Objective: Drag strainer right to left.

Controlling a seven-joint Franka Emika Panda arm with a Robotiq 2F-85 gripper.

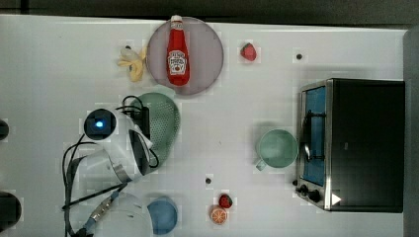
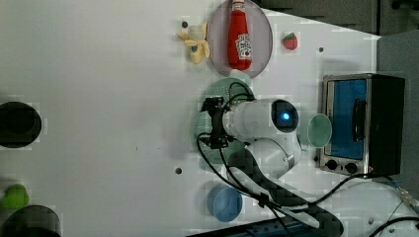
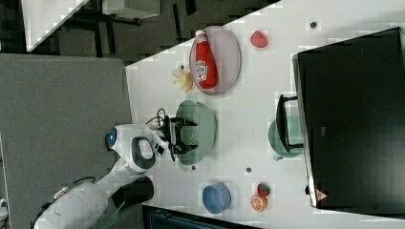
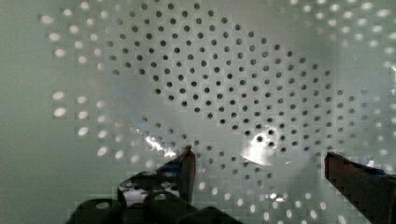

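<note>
White, rounded Panda arm (image 2: pixel 257 121) showing a glowing blue indicator light; black cables are looping toward its dark-fingered black pincer (image 3: pixel 184 136).

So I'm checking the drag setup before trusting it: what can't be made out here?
- Top view: the arm covers the near part of the strainer.
- Wrist view: whether the open gripper touches the strainer is unclear.
- Left view: the arm partly hides the mug.

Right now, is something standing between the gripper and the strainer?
Nothing visible. The open gripper hangs directly over the strainer, its perforated floor bare between the fingers.
</note>
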